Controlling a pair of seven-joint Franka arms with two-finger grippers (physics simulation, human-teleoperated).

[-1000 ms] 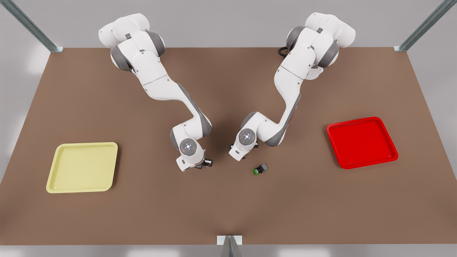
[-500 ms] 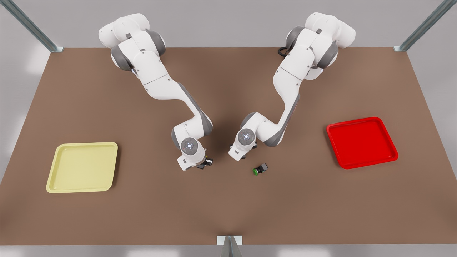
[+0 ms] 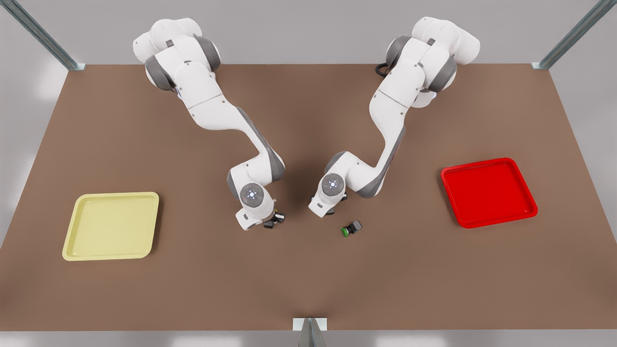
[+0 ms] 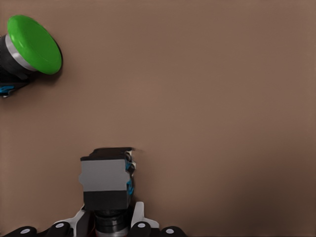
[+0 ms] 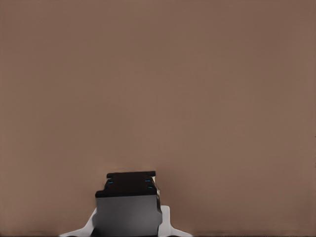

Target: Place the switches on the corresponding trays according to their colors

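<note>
Grey-bodied switch [image 4: 106, 183] sits clamped between left gripper [image 4: 111, 223] fingers (cap hidden), another switch [image 5: 128, 202] between right gripper [image 5: 128, 226] fingers.

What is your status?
Left hand shut on one switch; right hand shut on second switch. Yellow tray, red tray not yet reached. Green switch beside left hand.

table [image 3: 144, 144] brown; trays pale yellow [image 3: 111, 225] and bright red [image 3: 488, 192]; loose switch [image 3: 351, 228] green cap, black body; arms white/grey

1. Beside the green-capped switch [image 3: 351, 228], on the front view's left: both arms' wrists, crowding the worktop [image 3: 308, 279] middle.
2. Far either side of that switch: open worktop up to yellow tray [image 3: 112, 225] and red tray [image 3: 488, 192].
</note>
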